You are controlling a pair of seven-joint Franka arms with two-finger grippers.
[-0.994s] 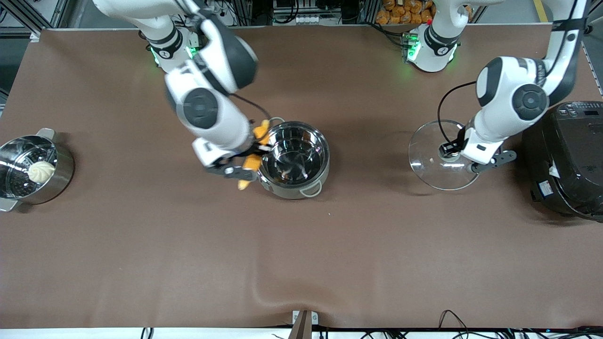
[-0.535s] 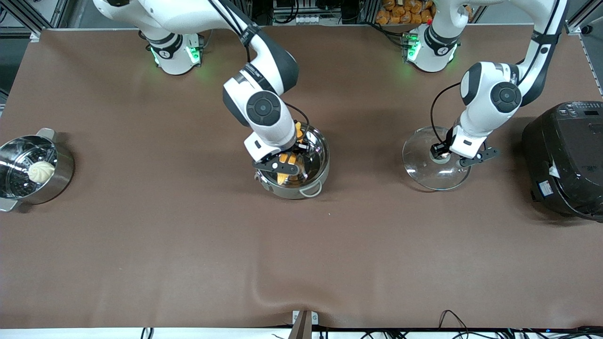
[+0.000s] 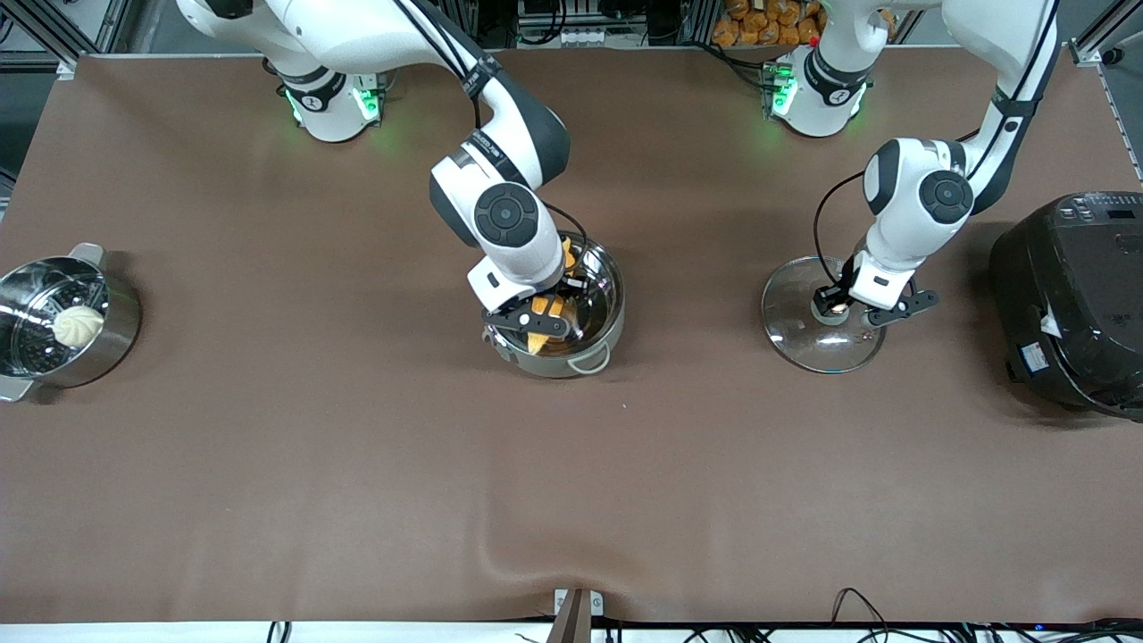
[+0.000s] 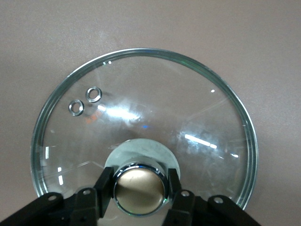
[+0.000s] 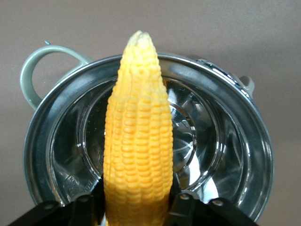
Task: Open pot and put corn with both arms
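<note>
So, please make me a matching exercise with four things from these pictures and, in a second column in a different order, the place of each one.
Things:
1. corn
2. glass lid
3. white bun
4. black cooker

Places:
A. in the steamer pot
B. at the left arm's end of the table, beside the lid
C. flat on the table, its knob between the left gripper's fingers
D. over the open pot, between the right gripper's fingers

Pairs: 1-D, 2-C, 3-A, 4-B

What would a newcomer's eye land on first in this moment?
The yellow-orange corn cob, between the right gripper's fingers over the open shiny steel pot mid-table. Next, the clear glass lid lying on the brown table toward the left arm's end, left gripper around its metal knob.
</note>
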